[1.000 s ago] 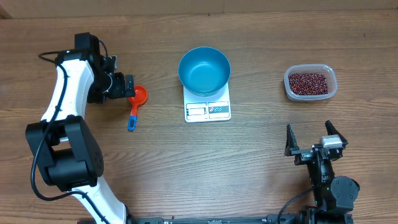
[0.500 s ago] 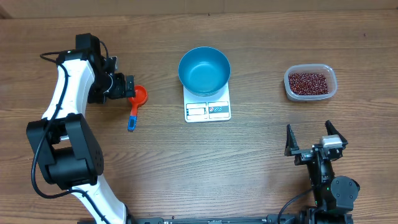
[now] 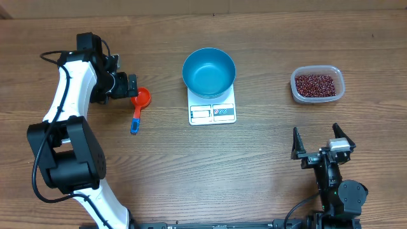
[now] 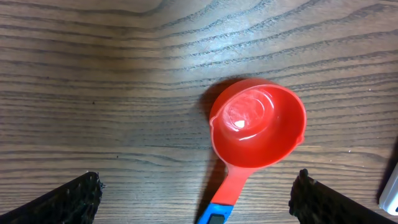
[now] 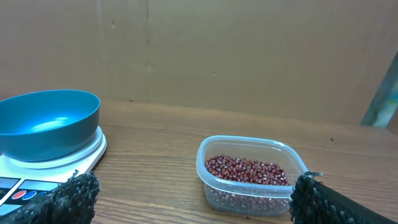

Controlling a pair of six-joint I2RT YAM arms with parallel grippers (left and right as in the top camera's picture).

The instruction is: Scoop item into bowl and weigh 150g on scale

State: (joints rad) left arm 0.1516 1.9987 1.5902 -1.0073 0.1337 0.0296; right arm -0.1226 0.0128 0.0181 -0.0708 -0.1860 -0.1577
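The blue bowl stands empty on the white scale at mid-table. The beans fill a clear tub at the right. A red scoop with a blue handle lies flat left of the scale, cup empty. My left gripper hovers open just left of the scoop's cup. In the left wrist view the scoop lies between the wide-spread fingers of the left gripper, untouched. My right gripper rests open near the front right; its view shows the bowl, scale and beans.
The clear plastic tub sits about a hand's width right of the scale. In the right wrist view the tub stands ahead of the open right gripper, with a brown wall behind the table. The scale's corner shows in the left wrist view.
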